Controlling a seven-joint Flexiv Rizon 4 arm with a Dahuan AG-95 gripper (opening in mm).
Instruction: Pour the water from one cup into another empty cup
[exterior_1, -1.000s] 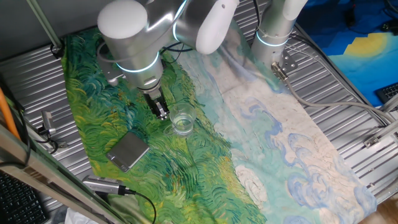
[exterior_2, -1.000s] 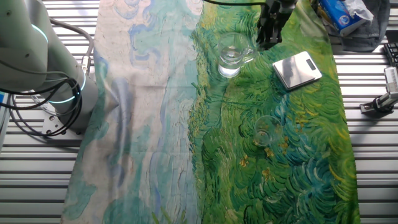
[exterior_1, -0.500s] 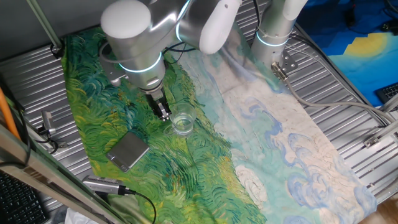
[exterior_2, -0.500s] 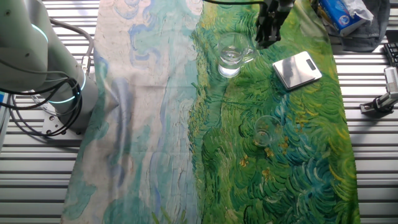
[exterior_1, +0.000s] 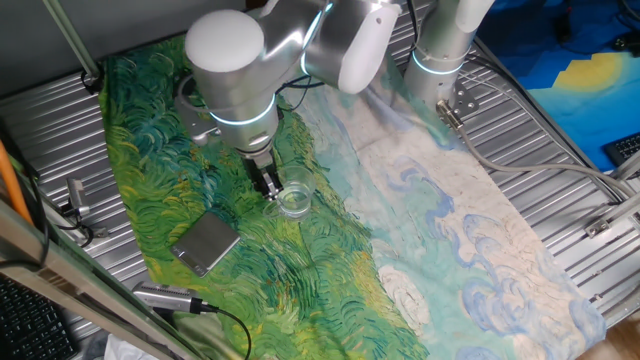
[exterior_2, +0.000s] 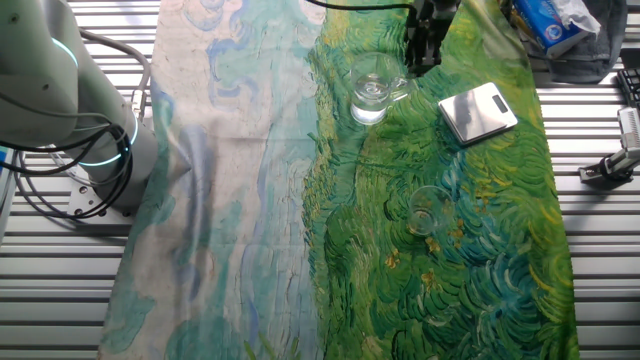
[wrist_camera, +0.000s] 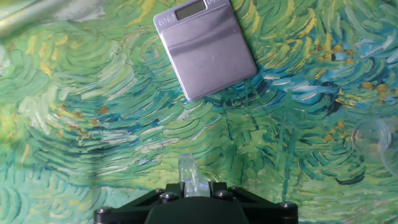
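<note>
A clear glass cup (exterior_2: 370, 88) with a side handle (exterior_2: 402, 90) stands on the green painted cloth, with water barely showing in it. It also shows in both fixed views (exterior_1: 294, 201). A smaller clear cup (exterior_2: 425, 211) stands apart from it, and appears at the right edge of the hand view (wrist_camera: 375, 140). My gripper (exterior_2: 418, 62) hangs right at the handle; in one fixed view the gripper (exterior_1: 268, 187) is close to the cup's left side. In the hand view a clear piece of the handle (wrist_camera: 190, 177) sits between the jaws, which stand slightly apart, and the cup's body is hidden.
A grey flat square scale (exterior_2: 478, 110) lies just beside the gripper, also in the hand view (wrist_camera: 205, 46) and in one fixed view (exterior_1: 205, 243). A second robot base (exterior_2: 90, 130) stands at the cloth's edge. Cables and a metal clamp (exterior_2: 610, 165) lie on the ribbed table.
The gripper has moved sideways toward the cup's handle and a little lower. Neither cup has moved.
</note>
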